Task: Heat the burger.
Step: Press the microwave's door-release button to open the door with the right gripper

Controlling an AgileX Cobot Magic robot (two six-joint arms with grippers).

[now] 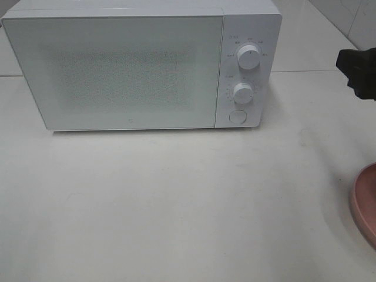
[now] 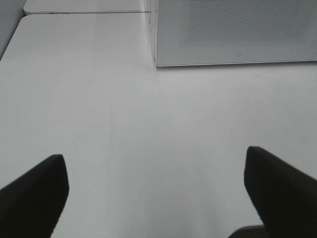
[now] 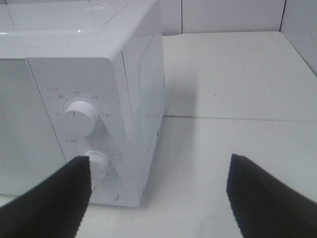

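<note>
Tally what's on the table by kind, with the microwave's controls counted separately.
Microwave: 1
Plate: 1
Knobs: 2
Button: 1
Total: 5

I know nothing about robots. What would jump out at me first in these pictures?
A big white microwave, door shut, fills the back of the pale table, with two round knobs stacked on its right panel. A pink plate peeks in at the table's right edge. The right gripper, jaws open and empty, faces the microwave's knob side.
</note>
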